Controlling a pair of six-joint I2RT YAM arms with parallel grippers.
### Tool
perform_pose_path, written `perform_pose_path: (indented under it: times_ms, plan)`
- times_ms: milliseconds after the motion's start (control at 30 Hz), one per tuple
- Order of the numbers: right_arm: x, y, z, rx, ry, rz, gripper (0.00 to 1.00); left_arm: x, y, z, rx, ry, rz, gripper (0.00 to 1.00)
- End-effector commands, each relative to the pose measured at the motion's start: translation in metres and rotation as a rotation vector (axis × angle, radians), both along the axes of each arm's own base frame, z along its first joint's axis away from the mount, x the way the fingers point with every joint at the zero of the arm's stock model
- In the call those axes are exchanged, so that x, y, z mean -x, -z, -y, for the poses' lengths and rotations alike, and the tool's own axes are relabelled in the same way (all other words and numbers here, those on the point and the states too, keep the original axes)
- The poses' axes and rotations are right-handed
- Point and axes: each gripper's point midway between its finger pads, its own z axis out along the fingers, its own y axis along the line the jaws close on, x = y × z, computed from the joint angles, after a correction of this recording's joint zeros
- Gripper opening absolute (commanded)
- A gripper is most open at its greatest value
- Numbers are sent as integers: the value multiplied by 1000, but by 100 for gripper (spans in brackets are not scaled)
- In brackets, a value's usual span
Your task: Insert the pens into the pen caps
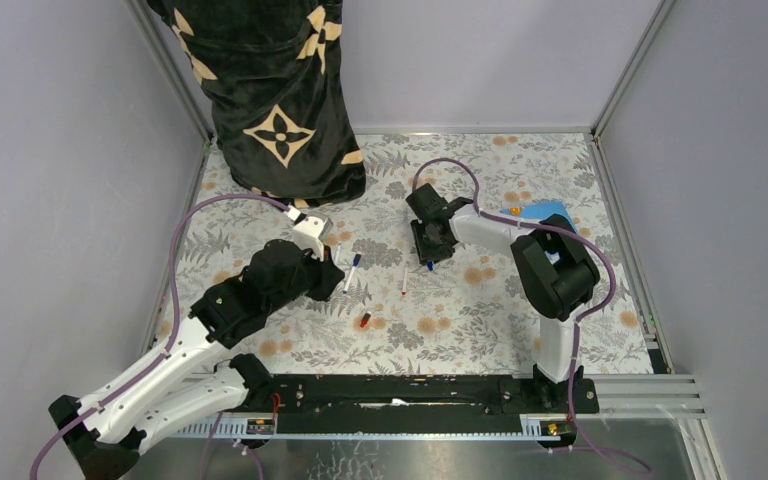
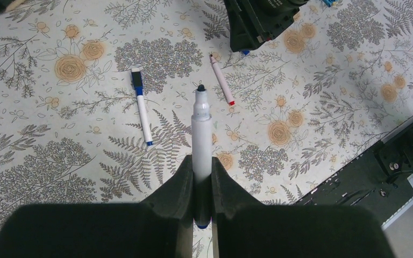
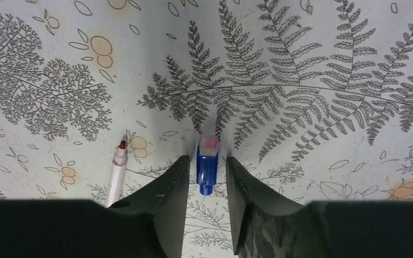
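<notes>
My left gripper (image 2: 201, 161) is shut on a white pen (image 2: 201, 126). Its dark tip points away and its blue end shows between the fingers. It hangs above the table; in the top view the gripper (image 1: 326, 268) is left of centre. A second white pen (image 2: 141, 110) with a dark, blue-banded end lies on the table (image 1: 352, 272). A red-tipped pen (image 1: 404, 280) lies beside it, also in the left wrist view (image 2: 221, 80) and the right wrist view (image 3: 115, 172). My right gripper (image 3: 206, 159) is open, low at the table, with a blue cap (image 3: 206, 166) lying between its fingers, apart from both. A red cap (image 1: 365, 320) lies nearer the front.
A black patterned robe (image 1: 280, 100) hangs over the table's back left. A folded blue cloth (image 1: 540, 212) lies at the back right behind the right arm. The black base rail (image 1: 410, 392) runs along the near edge. Grey walls close in both sides.
</notes>
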Motion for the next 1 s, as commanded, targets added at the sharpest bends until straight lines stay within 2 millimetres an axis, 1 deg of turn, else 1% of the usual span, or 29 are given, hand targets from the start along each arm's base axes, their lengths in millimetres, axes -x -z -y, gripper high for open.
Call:
perform_pose_path:
  times_ms: [0, 167, 267, 333, 400, 433, 467, 500, 567, 633, 667, 800, 900, 967]
  plan:
    - [-5, -3, -2, -16, -17, -12, 36, -6, -4, -1, 5, -14, 37, 0]
    - [-6, 0, 2, -14, -17, -22, 32, -7, -4, -2, 1, -19, 37, 0]
    - [-5, 0, 1, -31, -23, -30, 22, -7, -4, -2, 0, -20, 37, 0]
    - [-4, -6, -1, -51, -30, -19, 17, -7, -3, -2, -1, -21, 36, 0]
    - [-7, -22, -5, -98, -41, 39, 9, -8, -4, -2, 1, -27, 37, 0]
    - [-8, -35, -6, -125, -42, 79, 5, -8, -2, -3, -4, -33, 33, 0]
    - [-8, -58, -9, -184, -48, 134, 1, -8, -2, -3, -6, -33, 31, 0]
    - [-6, -73, -11, -227, -55, 177, 0, -9, -1, -2, -7, -31, 28, 0]
    - [-1, -111, -17, -339, -69, 276, 0, -8, 0, 0, -10, -23, 22, 0]
    - [10, -144, -26, -466, -105, 342, 0, -8, 0, 3, -2, -11, 20, 0]
    - [15, -157, -28, -517, -120, 364, 0, -8, 2, 5, -1, -6, 17, 0]
    - [31, -203, -20, -572, -134, 434, 0, -11, 11, 14, -6, 20, -13, 0]
    - [41, -240, -11, -622, -136, 528, 0, -10, 9, 23, 29, 46, -10, 0]
    - [49, -266, -4, -670, -136, 608, 0, -10, 4, 25, 53, 50, 0, 0]
